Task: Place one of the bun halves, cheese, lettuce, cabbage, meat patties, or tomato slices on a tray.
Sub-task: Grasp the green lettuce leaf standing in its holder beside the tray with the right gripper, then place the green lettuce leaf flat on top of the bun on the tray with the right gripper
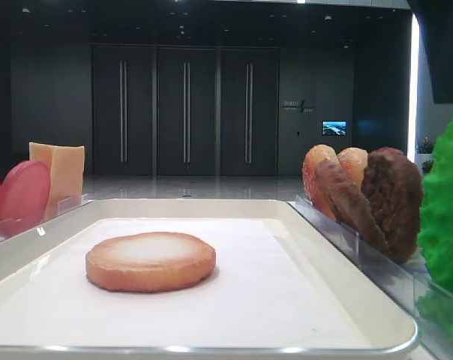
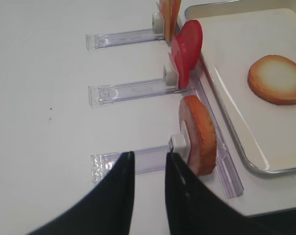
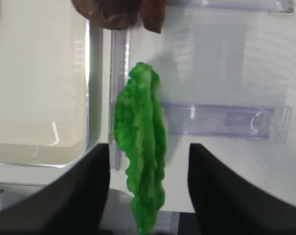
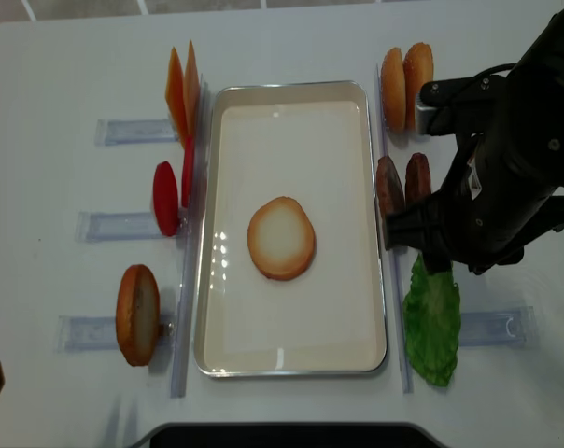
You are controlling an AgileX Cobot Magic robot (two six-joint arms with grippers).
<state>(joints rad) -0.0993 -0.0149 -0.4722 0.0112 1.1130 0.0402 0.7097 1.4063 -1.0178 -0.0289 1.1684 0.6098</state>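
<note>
One bun half (image 4: 281,238) lies flat, pale face up, in the middle of the cream tray (image 4: 291,327). The green lettuce (image 3: 140,142) stands on edge in a clear holder right of the tray. My right gripper (image 3: 149,149) is open and straddles the leaf, both fingers clear of it. My left gripper (image 2: 149,155) hovers over the near left holder, its fingers a narrow gap apart with nothing between them. Just right of it, a second bun half (image 2: 199,134) stands upright.
Left of the tray stand tomato slices (image 4: 166,198) and cheese (image 4: 181,89) in clear holders. Right of it are meat patties (image 4: 403,187) and more bun halves (image 4: 405,75). The right arm (image 4: 497,187) hangs over the patties' holder.
</note>
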